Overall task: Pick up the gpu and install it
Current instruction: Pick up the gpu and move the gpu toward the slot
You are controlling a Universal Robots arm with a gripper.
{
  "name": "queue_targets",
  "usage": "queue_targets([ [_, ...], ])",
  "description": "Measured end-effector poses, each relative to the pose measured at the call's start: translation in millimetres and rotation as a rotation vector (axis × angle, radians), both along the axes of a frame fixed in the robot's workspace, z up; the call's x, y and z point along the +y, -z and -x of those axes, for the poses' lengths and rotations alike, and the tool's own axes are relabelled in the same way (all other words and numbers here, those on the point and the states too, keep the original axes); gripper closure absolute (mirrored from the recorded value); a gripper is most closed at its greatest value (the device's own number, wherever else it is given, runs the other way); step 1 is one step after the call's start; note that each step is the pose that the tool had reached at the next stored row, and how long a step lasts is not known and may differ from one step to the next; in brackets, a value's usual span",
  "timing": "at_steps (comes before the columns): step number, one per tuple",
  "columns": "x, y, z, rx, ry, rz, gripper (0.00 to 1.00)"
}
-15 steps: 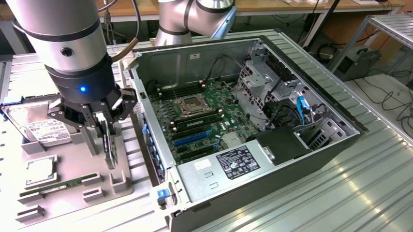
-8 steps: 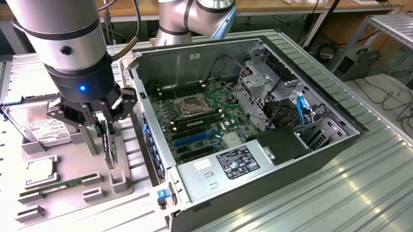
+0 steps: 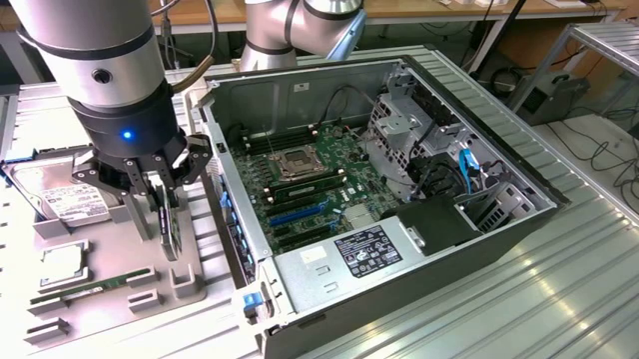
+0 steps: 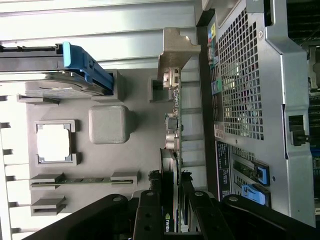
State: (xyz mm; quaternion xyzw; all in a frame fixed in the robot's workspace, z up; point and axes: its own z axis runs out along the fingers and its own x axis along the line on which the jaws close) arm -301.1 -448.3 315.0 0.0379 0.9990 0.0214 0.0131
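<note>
One card matters here: the gpu point(image 3: 170, 239), held in the claw above the grey tray point(image 3: 200, 280). In the exterior view the tray lies at nine o'clock from the open case point(image 3: 529, 209). The claw point(image 3: 163, 215) hangs straight down over the card. Its two fingers point(image 4: 150, 210) press against the flat faces, one on each side, well away from the silver bracket point(image 4: 176, 47). I'd call that a grip on the gpu, the jaws closed on the thin board with no gap I can make out. The card has left its holders; its lower edge looks to be above them.

Other parts sit in the tray. Taken from the claw, a drive point(image 3: 60, 198) sits at nine o'clock, a CPU point(image 3: 62, 262) at eight and a RAM stick point(image 3: 95, 288) at seven. None of them touches the card.

Doing this step well looks to me like a matter of staying straight. The lift ought to go on plumb above the holders, because a thin board pinched away from its bracket end could twist or snag if dragged sideways. The case wall stands just beside the claw at three o'clock, so there is little room to swing. A slow, level rise with the wrist kept vertical seems the safe way, and the squeeze should stay firm without bending the board.
</note>
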Motion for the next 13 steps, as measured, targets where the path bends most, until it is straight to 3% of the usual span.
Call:
queue_targets([
  [13,0.0,-2.4,0.0,0.0,0.0,0.0,0.74],
])
